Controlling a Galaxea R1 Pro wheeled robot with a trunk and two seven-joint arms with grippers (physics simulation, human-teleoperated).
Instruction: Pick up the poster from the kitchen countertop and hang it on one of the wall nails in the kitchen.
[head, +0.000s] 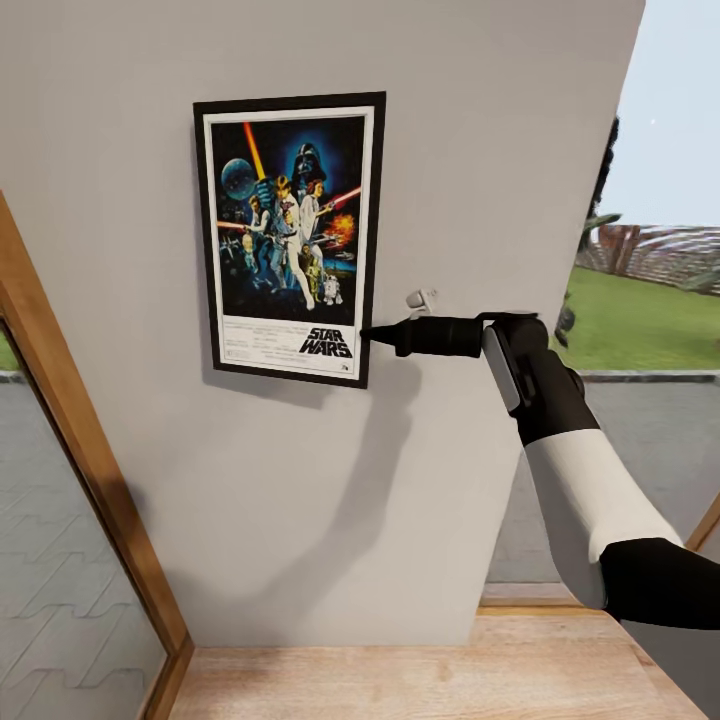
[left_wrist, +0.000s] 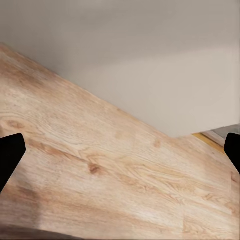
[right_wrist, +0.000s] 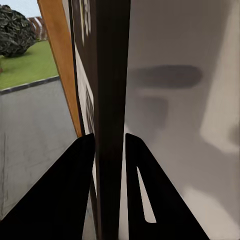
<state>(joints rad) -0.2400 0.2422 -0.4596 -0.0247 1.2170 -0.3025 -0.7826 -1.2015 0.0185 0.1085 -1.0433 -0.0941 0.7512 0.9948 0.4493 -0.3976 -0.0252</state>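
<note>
Black-framed and thin, the poster (head: 290, 238) is held just off the grey wall (head: 480, 150) between the windows, looking light and stiff like a board. The right gripper (head: 368, 335) is pinching its lower right edge, fingers (right_wrist: 75, 190) closed on either side of the frame. That narrow edge is the sensible hold, though it may pivot or slip. The left gripper (left_wrist: 120, 155) is hanging wide open over the wooden floor (left_wrist: 100, 175), holding nothing.

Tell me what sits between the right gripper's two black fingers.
The black-framed Star Wars poster, edge-on: the right wrist view shows the right gripper clamping its thin dark frame.
</note>
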